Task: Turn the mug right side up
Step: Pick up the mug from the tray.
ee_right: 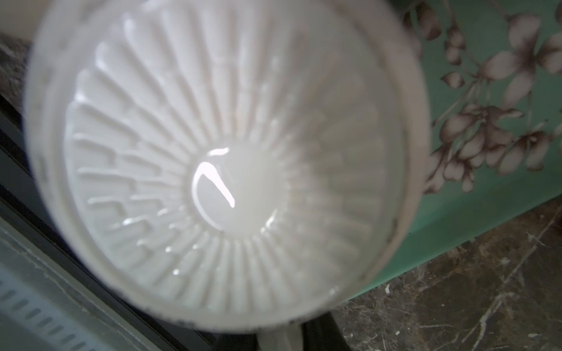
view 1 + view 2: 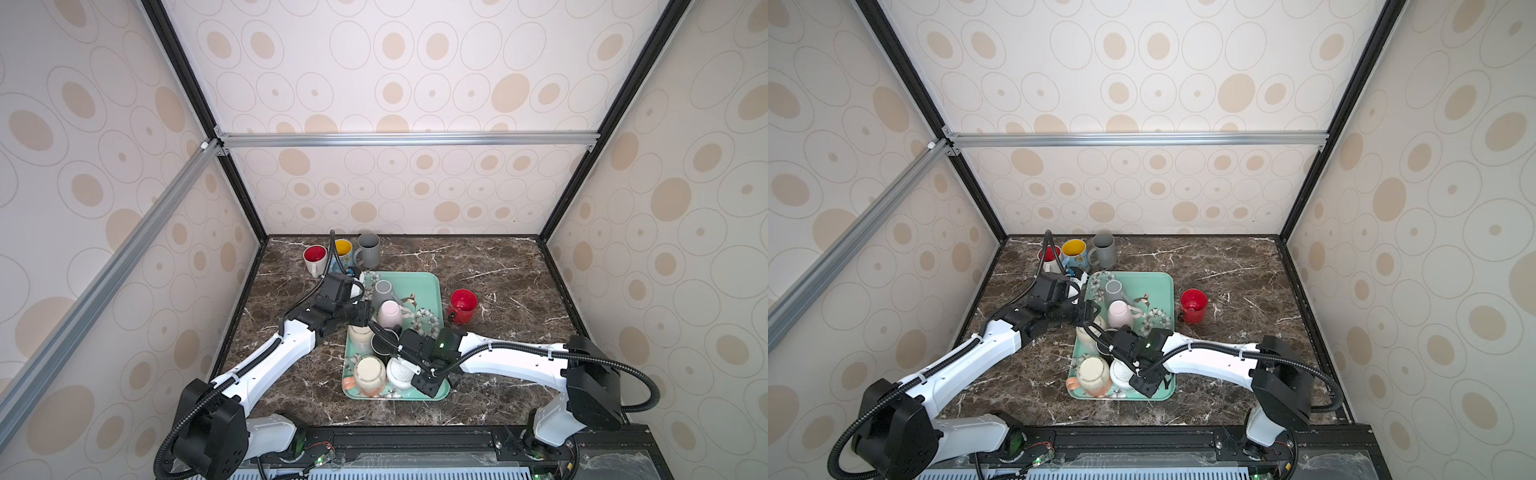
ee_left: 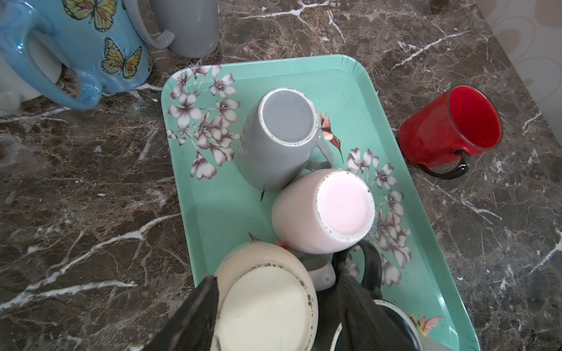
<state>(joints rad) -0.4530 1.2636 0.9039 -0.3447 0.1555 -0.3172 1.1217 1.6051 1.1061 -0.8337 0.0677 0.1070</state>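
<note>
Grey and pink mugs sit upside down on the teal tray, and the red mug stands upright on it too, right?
No: the red mug stands upright on the table beside the tray, not on it, as the left wrist view shows.

Glossy ceramic mug w/ ribbed inside, smooth teal tray, polished marble-look tabletop

Both top views looked down from high above the near edge of the marble counter, facing its far edge and the patterned back wall, and shared nearly the same whole scene. The left wrist camera looked down at close range on the far half of the teal tray and the red mug, also seen from above. The right wrist camera sat so near the ribbed white mug that its blurred inside almost filled the frame.
</note>
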